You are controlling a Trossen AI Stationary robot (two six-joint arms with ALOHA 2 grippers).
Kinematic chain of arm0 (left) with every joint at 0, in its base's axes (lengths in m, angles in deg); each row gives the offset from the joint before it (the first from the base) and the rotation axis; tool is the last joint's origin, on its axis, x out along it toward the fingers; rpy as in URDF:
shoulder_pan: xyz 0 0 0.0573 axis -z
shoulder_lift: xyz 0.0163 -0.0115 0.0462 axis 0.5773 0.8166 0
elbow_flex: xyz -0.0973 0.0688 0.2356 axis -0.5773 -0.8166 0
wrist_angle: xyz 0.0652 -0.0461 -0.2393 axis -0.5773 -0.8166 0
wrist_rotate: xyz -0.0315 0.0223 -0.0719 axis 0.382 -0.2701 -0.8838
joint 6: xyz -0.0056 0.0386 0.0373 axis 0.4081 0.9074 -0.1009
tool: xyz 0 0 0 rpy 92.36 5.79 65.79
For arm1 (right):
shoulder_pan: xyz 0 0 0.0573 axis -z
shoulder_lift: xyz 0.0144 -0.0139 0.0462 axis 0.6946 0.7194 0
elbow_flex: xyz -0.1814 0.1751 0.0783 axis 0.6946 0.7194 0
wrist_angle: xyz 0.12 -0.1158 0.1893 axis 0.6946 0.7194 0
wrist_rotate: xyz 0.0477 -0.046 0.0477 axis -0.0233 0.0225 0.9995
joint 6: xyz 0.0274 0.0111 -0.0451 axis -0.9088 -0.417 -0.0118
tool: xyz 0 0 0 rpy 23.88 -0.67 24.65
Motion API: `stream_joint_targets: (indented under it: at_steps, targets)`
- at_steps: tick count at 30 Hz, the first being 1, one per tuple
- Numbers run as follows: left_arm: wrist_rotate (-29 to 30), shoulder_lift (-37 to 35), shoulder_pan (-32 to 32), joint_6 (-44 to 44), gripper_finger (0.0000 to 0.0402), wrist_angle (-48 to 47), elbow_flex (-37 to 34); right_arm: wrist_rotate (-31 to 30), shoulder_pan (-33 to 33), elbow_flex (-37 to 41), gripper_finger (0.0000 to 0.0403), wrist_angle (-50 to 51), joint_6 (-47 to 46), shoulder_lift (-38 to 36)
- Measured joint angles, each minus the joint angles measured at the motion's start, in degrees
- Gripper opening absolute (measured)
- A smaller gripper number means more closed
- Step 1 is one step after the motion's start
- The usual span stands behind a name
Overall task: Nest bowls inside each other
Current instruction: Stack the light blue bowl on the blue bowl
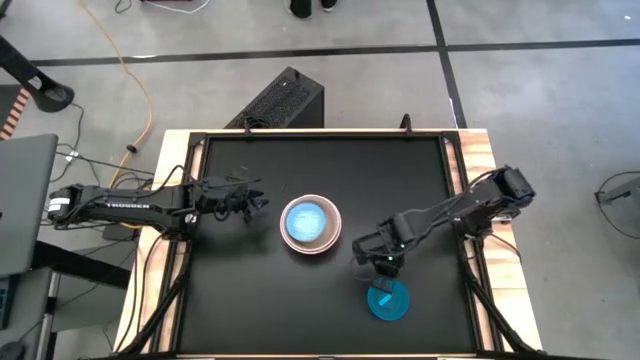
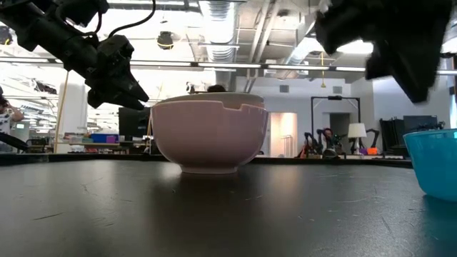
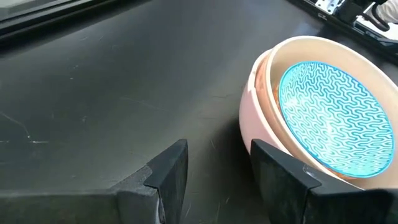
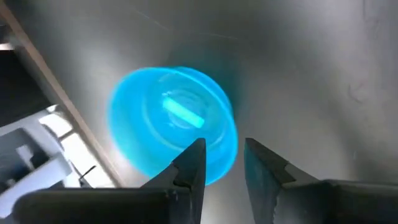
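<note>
A pale pink bowl (image 1: 310, 226) stands on its base at the table's middle, with a cream bowl and a light blue patterned bowl (image 3: 329, 118) nested inside it. A bright teal-blue bowl (image 1: 389, 300) stands upright on the table, near the front right. My right gripper (image 4: 224, 158) hangs open above the teal bowl's far rim, pointing steeply down, clear of it in the low view. My left gripper (image 3: 217, 171) is open and hovers just left of the pink bowl (image 2: 211, 135), above the table.
The black tabletop (image 1: 250, 290) is framed by metal rails and wooden edges (image 1: 480, 150). A black box (image 1: 285, 98) sits on the floor beyond the far edge. Bare table lies to the left of and in front of the stack.
</note>
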Motion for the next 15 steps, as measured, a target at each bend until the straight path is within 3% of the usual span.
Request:
stream_joint_targets:
  at_steps: [8,15]
  targets:
    - [0.64,0.0,0.0,-0.2,0.0164,-0.02,0.0,-1.59,-3.46,9.91,0.0112,-8.74,-1.47,-0.69]
    - [1.74,0.0,0.01,-1.01,0.0164,-0.12,0.0,-2.74,-4.95,11.32,0.0112,-11.92,-0.25,2.42]
